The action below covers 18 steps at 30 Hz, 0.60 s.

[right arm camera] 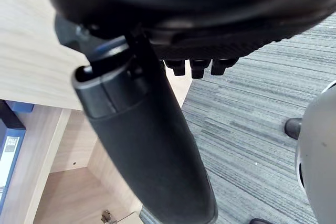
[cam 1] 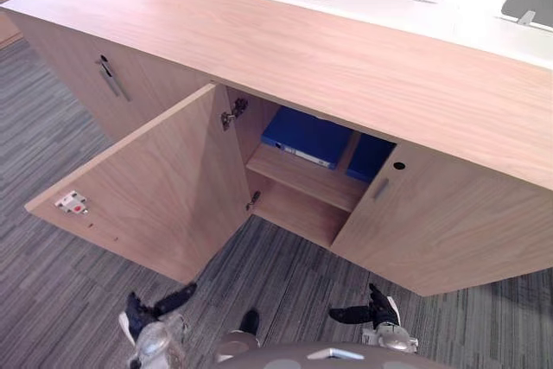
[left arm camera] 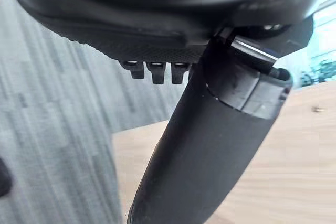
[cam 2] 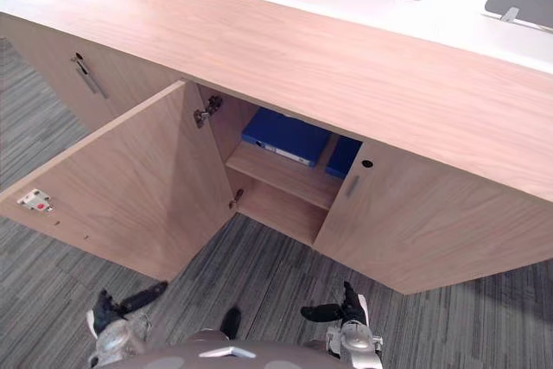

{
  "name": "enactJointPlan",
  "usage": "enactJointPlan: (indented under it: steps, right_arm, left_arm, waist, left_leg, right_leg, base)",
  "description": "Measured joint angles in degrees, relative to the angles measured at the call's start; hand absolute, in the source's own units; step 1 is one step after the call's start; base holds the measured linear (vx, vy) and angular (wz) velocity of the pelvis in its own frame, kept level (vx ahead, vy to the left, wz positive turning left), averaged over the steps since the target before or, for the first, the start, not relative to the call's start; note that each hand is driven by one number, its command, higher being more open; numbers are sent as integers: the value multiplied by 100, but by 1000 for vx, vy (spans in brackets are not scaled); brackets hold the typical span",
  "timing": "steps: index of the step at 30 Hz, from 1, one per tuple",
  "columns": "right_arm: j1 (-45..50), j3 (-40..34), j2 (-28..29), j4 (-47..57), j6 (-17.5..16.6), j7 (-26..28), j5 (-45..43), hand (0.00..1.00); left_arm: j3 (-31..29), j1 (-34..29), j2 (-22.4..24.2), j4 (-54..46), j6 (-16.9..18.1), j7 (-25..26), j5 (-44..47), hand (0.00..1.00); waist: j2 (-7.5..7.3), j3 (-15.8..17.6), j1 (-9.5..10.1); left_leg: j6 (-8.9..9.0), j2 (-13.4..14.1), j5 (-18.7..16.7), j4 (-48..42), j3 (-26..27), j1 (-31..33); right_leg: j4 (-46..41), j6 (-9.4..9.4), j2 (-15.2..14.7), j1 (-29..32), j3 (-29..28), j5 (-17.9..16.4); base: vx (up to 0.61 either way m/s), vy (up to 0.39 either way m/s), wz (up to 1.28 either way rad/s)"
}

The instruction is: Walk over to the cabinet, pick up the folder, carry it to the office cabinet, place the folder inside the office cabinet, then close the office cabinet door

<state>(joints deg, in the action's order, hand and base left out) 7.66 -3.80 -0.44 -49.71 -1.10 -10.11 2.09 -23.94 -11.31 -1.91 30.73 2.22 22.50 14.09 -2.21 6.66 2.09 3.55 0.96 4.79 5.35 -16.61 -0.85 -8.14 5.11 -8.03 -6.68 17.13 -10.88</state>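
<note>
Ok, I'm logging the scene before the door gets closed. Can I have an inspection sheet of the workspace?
Surface: cabinet top, light wood, nothing seen on it.
Job's things: blue folder lies on the upper shelf inside the cabinet; left door wide open, right door shut.
Clutter: second blue item beside the folder.
Hands: left hand and right hand low over the carpet, open, holding nothing.
Cables: nothing seen.
Surroundings: grey carpet; white desks behind the cabinet.
</note>
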Motion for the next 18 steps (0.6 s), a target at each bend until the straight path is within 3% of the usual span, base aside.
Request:
enactJointPlan:
  steps: [8, 18]
  right_arm:
    - [-14, 2, 14, 59, 0, -7, -5, 100]
    - [3, 5, 18, 32, 33, -10, -4, 100]
  left_arm:
    - [-19, 53, -24, -927, 178, 406, -6, 100]
    - [-192, 0, -27, -994, 215, 498, -13, 100]
  waist:
    - [-48, -35, 64]
    - [-140, -95, 82]
  left_leg:
    - [5, -13, 4, 1, 42, -48]
    - [14, -3, 81, 5, -28, -43]
  right_leg:
    - [19, -44, 5, -52, -15, 32]
    - [27, -89, 27, -51, 7, 45]
  base:
    - [7, -8, 3]
    - [-39, -16, 3]
